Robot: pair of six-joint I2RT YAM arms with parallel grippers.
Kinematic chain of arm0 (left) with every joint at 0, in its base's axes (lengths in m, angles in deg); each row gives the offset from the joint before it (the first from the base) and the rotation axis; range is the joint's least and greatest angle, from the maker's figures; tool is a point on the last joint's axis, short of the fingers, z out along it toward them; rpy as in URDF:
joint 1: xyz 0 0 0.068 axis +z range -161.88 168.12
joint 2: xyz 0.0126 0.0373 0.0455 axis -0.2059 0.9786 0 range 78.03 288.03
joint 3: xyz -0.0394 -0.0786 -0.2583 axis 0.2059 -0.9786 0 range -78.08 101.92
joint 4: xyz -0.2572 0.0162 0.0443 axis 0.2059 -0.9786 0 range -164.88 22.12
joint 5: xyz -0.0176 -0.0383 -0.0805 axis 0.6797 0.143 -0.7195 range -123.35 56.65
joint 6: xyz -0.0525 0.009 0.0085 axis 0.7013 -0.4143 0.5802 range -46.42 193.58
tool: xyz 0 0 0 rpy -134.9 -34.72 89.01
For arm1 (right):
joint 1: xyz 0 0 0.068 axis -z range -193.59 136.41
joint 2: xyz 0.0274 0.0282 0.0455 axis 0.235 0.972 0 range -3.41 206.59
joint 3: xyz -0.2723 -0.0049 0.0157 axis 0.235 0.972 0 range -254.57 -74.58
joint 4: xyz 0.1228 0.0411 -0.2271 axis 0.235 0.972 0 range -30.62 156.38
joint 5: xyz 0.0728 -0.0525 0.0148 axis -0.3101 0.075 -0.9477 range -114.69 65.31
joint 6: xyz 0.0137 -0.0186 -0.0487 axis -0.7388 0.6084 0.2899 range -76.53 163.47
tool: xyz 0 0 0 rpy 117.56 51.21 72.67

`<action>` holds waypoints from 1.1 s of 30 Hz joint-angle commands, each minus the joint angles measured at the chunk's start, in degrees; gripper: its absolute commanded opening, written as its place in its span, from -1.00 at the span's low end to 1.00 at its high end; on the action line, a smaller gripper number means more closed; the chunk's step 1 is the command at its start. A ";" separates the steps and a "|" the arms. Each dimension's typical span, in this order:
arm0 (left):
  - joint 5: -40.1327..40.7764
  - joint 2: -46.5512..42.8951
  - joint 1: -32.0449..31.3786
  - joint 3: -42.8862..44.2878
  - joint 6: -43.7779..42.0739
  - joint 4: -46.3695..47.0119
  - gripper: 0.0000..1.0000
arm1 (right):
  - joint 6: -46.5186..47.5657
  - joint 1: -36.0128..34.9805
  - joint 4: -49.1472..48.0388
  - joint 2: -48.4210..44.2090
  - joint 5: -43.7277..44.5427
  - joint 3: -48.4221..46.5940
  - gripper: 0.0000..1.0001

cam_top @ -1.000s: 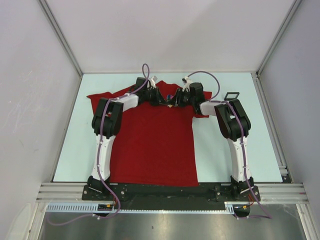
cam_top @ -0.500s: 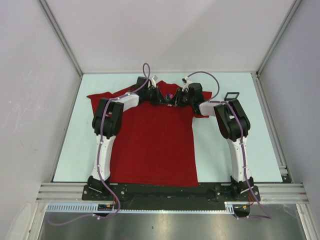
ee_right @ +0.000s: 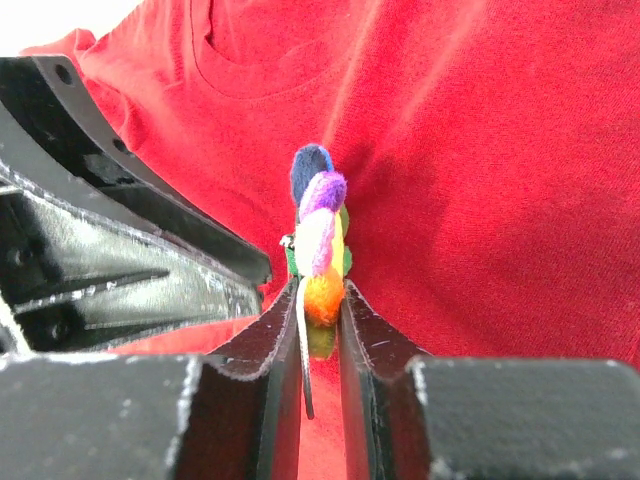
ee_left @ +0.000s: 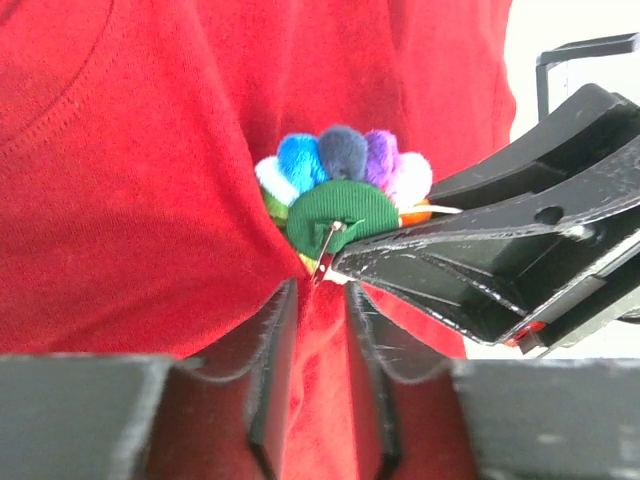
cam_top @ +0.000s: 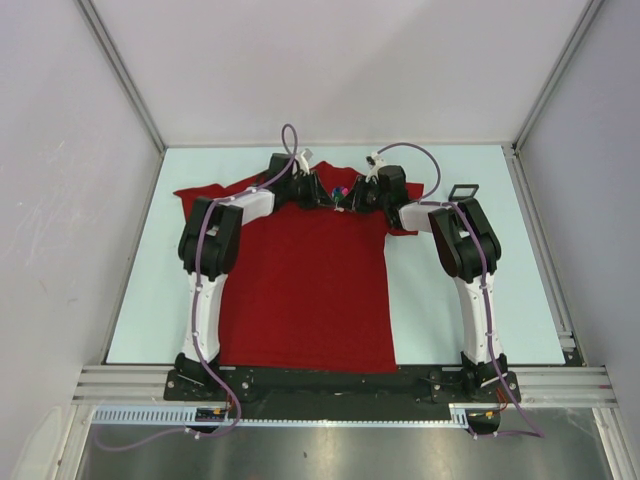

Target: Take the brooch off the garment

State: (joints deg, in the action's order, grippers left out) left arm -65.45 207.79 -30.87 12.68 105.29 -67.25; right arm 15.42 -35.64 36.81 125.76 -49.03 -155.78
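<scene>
The right hand is closing on the brooch, its two fingers pressing the bead cluster edge-on from either side. The orange and pink beads are sitting just at the fingertips, and the purple and dark blue ones are standing up beyond them. A thin silver pin is running back between the fingers, towards the wrist.

The left hand is facing it from the other side, its tips just beside the right hand's tips. Its fingers are standing a narrow way apart, with a raised ridge of the garment lying between them. I cannot tell whether they are pressing that fold or only bracketing it. Straight ahead of this hand, just past its fingertips, the brooch is showing its green backing and a ring of blue, purple, pink and white beads, touching the red cloth.

Behind both hands, towards the arm bases, the garment is lying spread flat on the pale surface.
</scene>
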 commanded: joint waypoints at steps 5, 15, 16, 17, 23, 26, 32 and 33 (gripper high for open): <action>-3.33 1.02 1.49 3.97 7.14 8.87 -0.59 | -0.60 -0.02 -1.60 0.21 -0.36 -0.97 -0.78; -3.92 1.99 4.22 4.77 4.52 6.78 0.05 | -0.69 0.16 -2.92 0.48 -3.52 -0.97 -0.99; -4.63 2.78 4.39 5.73 3.81 5.89 0.07 | -0.60 0.07 -3.01 0.30 -3.61 -0.88 -0.99; -5.34 3.31 4.48 7.40 3.20 5.10 0.09 | -0.51 0.07 -3.01 0.30 -3.61 -0.97 -1.00; -10.35 7.79 4.22 12.24 0.73 3.33 0.22 | -0.42 -0.02 -2.92 0.12 -4.14 -0.97 -1.00; -13.60 9.81 4.22 12.77 2.83 6.74 0.22 | -0.16 -0.19 -3.01 0.12 -4.23 -0.88 -1.00; -15.01 11.31 3.95 13.57 4.68 10.01 0.07 | 0.10 -0.11 -2.66 -0.05 -4.14 -0.97 -1.00; -15.01 11.40 3.87 13.57 4.77 10.10 0.03 | 0.10 -0.11 -2.66 -0.05 -4.14 -0.97 -1.00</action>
State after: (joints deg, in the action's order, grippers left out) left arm -77.58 218.91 -26.65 23.28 109.59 -60.50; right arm 15.02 -35.53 36.85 125.82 -52.06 -155.78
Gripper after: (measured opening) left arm 0.552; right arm 0.197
